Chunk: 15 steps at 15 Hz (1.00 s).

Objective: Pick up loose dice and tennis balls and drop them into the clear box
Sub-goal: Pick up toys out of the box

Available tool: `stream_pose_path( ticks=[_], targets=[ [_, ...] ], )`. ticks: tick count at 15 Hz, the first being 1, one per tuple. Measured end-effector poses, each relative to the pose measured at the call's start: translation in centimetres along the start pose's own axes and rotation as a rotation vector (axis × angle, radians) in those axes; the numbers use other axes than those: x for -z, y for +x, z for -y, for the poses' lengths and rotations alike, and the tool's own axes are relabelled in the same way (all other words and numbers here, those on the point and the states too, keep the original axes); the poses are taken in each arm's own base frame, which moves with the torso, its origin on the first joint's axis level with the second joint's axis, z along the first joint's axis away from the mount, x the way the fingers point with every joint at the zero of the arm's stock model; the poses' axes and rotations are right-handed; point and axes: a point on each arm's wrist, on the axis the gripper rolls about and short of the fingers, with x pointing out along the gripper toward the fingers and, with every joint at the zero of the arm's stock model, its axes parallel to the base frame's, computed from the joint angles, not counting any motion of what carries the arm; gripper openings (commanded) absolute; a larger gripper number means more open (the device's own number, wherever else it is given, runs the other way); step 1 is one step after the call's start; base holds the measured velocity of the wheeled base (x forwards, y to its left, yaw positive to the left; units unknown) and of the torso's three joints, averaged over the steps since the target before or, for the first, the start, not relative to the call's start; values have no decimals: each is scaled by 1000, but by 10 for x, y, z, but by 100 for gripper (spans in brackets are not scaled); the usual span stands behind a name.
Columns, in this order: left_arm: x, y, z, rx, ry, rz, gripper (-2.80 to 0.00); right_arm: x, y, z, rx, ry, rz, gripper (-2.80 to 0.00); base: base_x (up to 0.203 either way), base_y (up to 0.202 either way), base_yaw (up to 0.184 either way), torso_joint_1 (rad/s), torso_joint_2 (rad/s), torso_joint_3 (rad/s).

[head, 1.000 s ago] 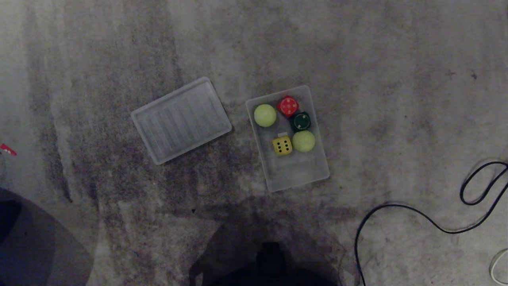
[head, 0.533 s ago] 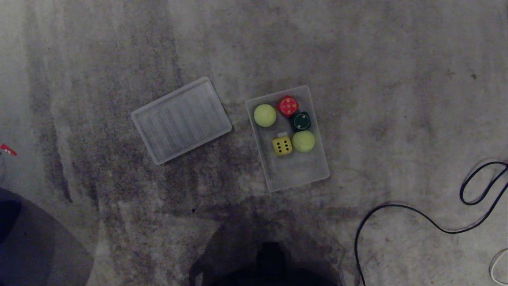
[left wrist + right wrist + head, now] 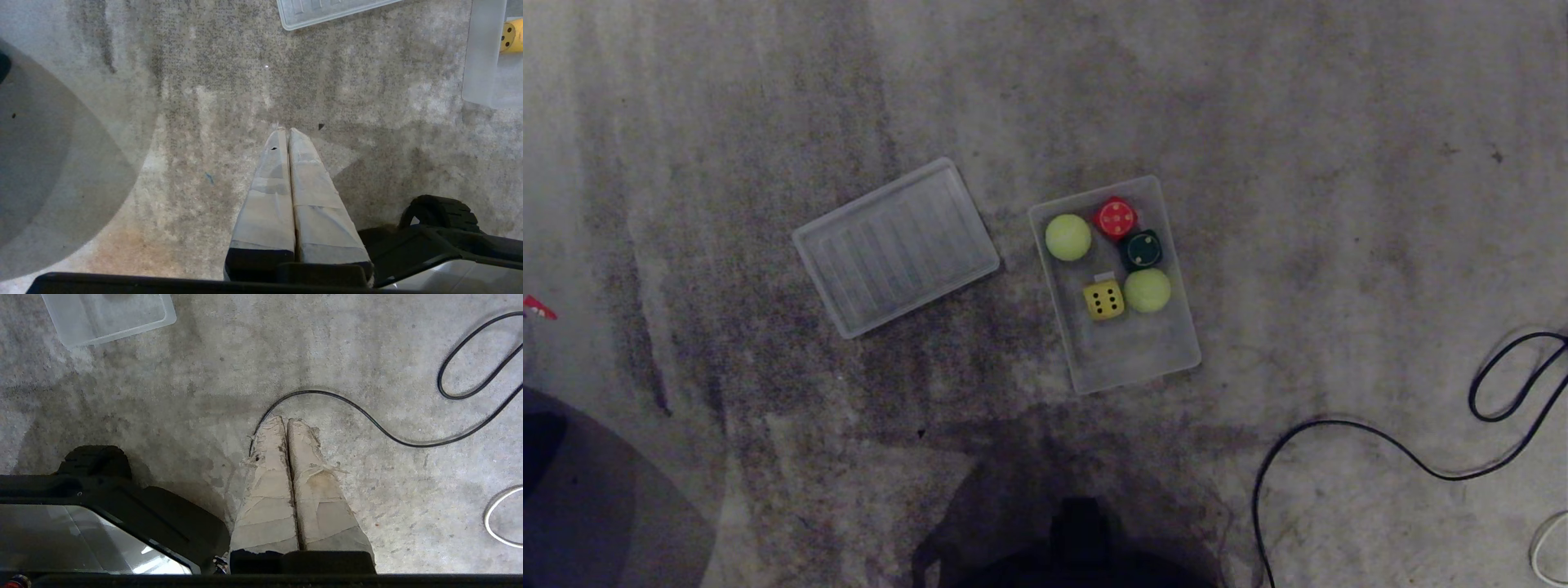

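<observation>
Three dice [image 3: 1116, 217], two tennis balls [image 3: 1067, 237] in clear box [image 3: 1131, 359], both tools pressed together

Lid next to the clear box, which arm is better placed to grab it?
Probably left: the lid lies on the robot's left of the clear box, ahead of the shut left gripper; the right gripper faces the black cable.

All views downward; clear box [image 3: 1115, 343] shared.
</observation>
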Motion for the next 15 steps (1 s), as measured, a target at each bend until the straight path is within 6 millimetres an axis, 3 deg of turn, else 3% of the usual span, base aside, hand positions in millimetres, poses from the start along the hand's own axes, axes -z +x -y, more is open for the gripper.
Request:
stream_pose_path(
  ticks=[7, 15],
  targets=[
    [0, 0, 0, 0, -6, 0, -280, 0, 0, 0, 0, 6, 0, -280, 0, 0, 0, 1, -1, 23],
    [0, 0, 0, -1, -17, 2, -280, 0, 0, 0, 1, 8, -3, -280, 0, 0, 0, 4, 4, 186]
  ],
)
